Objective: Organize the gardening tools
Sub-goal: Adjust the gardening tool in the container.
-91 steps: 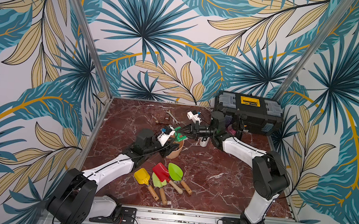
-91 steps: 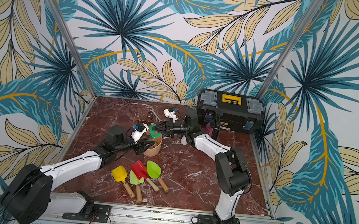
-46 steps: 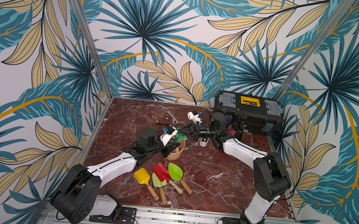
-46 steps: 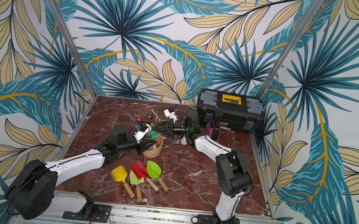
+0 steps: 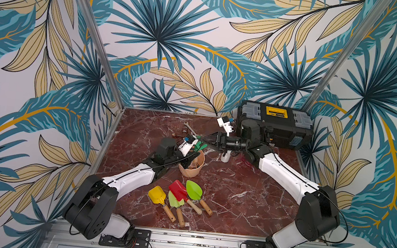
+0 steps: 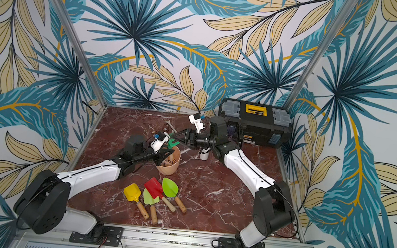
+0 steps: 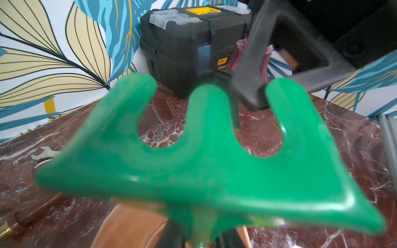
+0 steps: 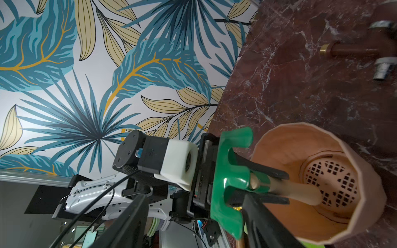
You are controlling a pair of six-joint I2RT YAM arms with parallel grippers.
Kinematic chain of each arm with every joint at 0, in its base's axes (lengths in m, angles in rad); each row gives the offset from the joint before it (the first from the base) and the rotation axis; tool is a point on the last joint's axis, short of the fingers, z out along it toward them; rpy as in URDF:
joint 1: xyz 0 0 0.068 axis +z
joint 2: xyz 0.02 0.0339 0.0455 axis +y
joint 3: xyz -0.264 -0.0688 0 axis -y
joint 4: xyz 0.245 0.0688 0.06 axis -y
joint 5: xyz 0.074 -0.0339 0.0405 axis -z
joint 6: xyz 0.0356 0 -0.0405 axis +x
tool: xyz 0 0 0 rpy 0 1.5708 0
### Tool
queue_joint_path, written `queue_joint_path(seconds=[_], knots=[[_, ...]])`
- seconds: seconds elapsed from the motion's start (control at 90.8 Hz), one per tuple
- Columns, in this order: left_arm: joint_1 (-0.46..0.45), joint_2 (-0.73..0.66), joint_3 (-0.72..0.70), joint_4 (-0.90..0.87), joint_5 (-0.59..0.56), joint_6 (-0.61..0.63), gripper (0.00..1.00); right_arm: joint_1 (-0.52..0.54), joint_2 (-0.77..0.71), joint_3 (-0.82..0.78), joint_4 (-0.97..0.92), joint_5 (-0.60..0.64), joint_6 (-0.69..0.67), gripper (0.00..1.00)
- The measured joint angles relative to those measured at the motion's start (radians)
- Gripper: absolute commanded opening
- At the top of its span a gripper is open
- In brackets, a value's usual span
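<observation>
- My left gripper pinches the wooden handle of the dark-green rake. The handle's end sits inside the peach pot, above its lattice floor.
- My right gripper is spread, clear of the rake's tines.
- The toolbox stands closed at the back edge.
- The white spray bottle stands under my right wrist.
- The yellow scoop, red shovel and lime-green trowel lie near the front edge.
- The table is bare at the front right.
</observation>
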Motion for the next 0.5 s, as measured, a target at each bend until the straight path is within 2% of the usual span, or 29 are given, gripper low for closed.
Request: queue_joint_path(seconds=[0.22,0.496], knots=[[-0.003,0.081,0.027,0.002,-0.010,0.010,0.06,-0.005,-0.082,-0.015,-0.107,0.116,-0.077,0.80],[-0.004,0.142,0.027,0.000,-0.018,0.010,0.14,-0.006,-0.203,-0.031,-0.119,0.174,-0.123,0.80]])
